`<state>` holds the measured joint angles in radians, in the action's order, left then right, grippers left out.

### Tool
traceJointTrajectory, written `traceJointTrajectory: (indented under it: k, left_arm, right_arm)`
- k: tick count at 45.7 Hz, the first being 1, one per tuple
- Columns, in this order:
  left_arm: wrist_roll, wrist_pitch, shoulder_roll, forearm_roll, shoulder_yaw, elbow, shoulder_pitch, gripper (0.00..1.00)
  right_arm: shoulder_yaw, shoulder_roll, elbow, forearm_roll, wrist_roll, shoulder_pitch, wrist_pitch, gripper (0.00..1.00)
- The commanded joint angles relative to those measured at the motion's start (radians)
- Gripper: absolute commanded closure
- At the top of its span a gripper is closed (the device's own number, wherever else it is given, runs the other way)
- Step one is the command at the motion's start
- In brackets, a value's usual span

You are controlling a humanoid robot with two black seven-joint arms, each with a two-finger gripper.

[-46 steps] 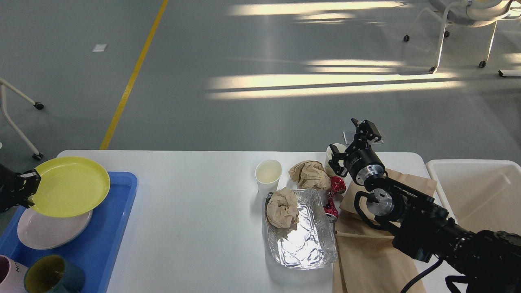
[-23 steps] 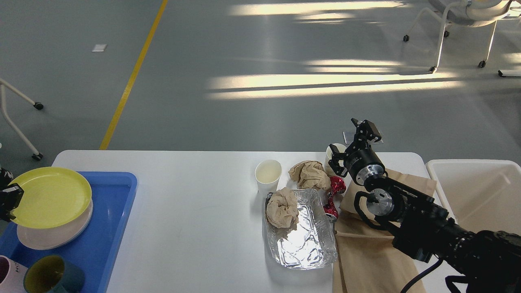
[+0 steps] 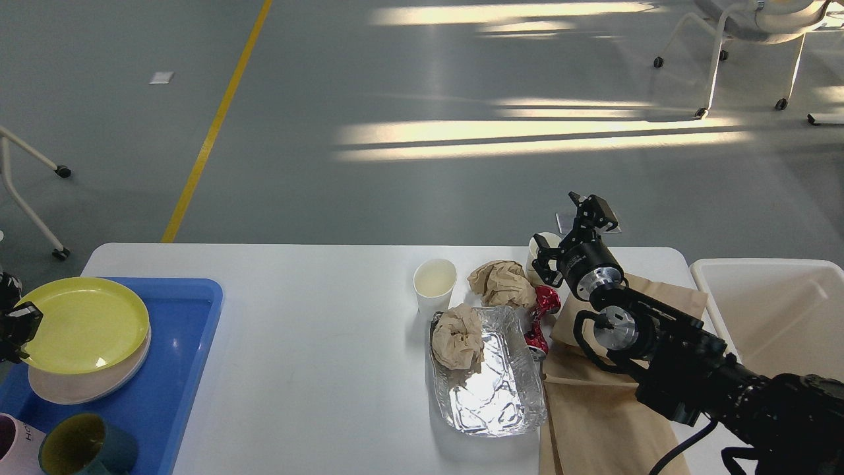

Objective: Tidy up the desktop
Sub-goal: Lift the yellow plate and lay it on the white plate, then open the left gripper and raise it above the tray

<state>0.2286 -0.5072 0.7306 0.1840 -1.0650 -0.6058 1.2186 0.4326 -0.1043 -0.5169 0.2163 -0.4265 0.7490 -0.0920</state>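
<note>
The white desktop (image 3: 316, 343) carries a blue tray (image 3: 181, 369) at its left end. Over that tray a yellow plate (image 3: 82, 323) is held above a white plate (image 3: 86, 384). My left gripper (image 3: 16, 326) is at the view's left edge, shut on the yellow plate's rim. At the right, my right gripper (image 3: 568, 232) stands open above the table's far edge, and a white cup (image 3: 542, 243) shows partly between its fingers.
Mid-table are a white paper cup (image 3: 434, 280), a crumpled brown paper (image 3: 501, 282), a foil tray (image 3: 491, 389) holding another paper wad (image 3: 457, 336), a crushed red can (image 3: 542, 316) and a brown paper bag (image 3: 593, 402). A white bin (image 3: 778, 310) stands right. Two mugs (image 3: 86, 448) sit in the blue tray.
My left gripper has carried the yellow plate left and down from a raised, tilted hold to above the white plate. The right arm has not moved.
</note>
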Motion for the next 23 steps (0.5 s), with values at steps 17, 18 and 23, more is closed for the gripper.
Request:
traceJointTrajectory:
  k: [17,18,23]
  left_arm:
    - [-0.008,0.05,-0.011,-0.003,0.008,-0.002,-0.013,0.54]
    - [-0.009,0.055,-0.014,-0.003,0.008,-0.002,-0.014,0.51]
    - [-0.015,0.075,-0.022,-0.001,0.01,-0.002,-0.014,0.36]
  right_arm:
    - [0.0,0.0,0.0,0.0,0.0,0.001,0.0,0.0]
    - [0.0,0.0,0.0,0.0,0.0,0.001,0.0,0.0]
    - [0.0,0.0,0.0,0.0,0.0,0.0,0.0,0.0]
